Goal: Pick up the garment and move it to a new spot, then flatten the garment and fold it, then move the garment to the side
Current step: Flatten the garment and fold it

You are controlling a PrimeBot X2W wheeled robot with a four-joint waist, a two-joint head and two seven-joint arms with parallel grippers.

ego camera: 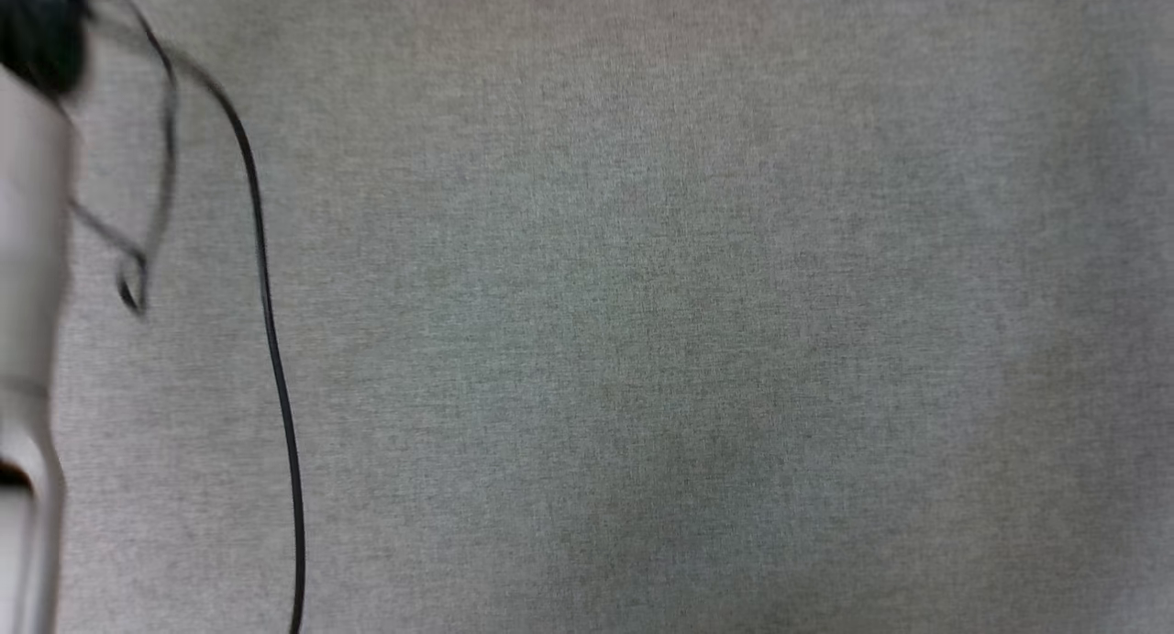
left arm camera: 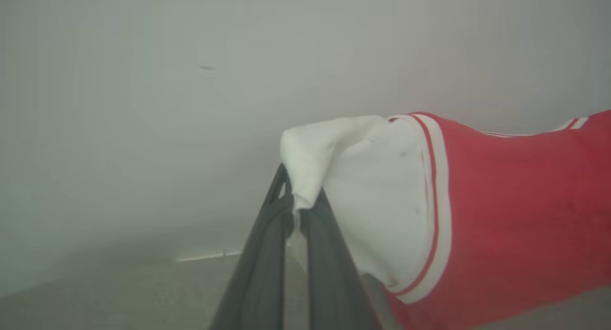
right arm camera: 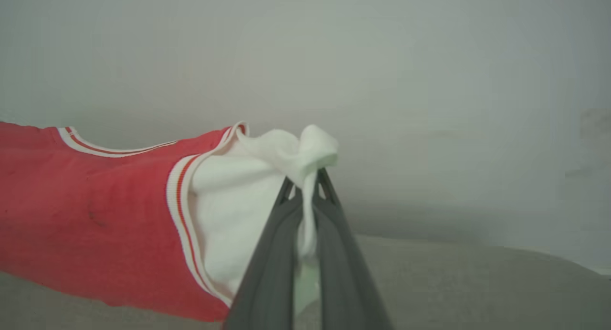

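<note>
Two-handed carry of the garment, seen from head and both wrists. The red jersey (left arm camera: 501, 201) hangs stretched between the two hands, clear of the grey cloth-covered worktop (ego camera: 642, 340) along its upper edge; its lower edge hangs close to the surface, and contact there cannot be judged.

Left hand (left arm camera: 300, 196) – fingers pressed together, pinching a bunched fold of one white sleeve (left arm camera: 377, 186), just outside the red-striped cuff band. Right hand (right arm camera: 306, 186) – likewise clamped tight on a knot of the opposite white sleeve (right arm camera: 234, 215). The red body runs sideways out of each wrist view towards the other hand, fairly taut and without a deep sag. The numerals are out of sight.

In the head view a pale forearm (ego camera: 32, 294) lies along the left edge beside a looping black cable (ego camera: 266, 294), over bare grey worktop.

Step in hand, as judged: the pick-up is made and the jersey is being held aloft for placing at a new spot; flattening, folding and setting aside are not yet done. The next move calls for both hands to descend together at equal height, holding their spacing so the cloth lands spread, hem first, before either grip lets go.
</note>
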